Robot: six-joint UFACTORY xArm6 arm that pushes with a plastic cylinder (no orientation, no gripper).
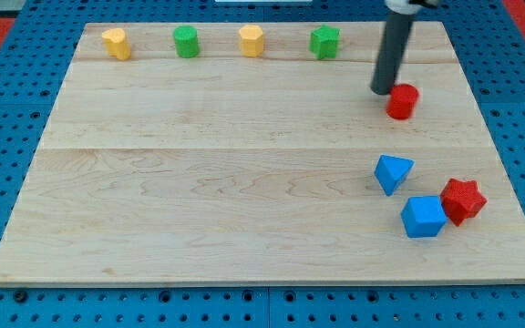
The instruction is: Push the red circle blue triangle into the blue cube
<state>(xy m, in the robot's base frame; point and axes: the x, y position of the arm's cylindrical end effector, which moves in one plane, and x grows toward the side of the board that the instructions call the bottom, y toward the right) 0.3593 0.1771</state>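
Note:
The red circle block (402, 101) sits on the wooden board at the view's right, upper half. My tip (382, 91) stands right beside it on its left, touching or nearly touching it. The blue triangle (392, 172) lies lower down, below the red circle. The blue cube (423, 217) sits just below and to the right of the triangle, a small gap apart. A red star (463, 200) rests against the cube's upper right side.
Along the board's top edge stand a yellow block (116, 43), a green cylinder (186, 41), a yellow hexagon (252, 41) and a green star (324, 41). The wooden board (199, 182) lies on a blue perforated surface.

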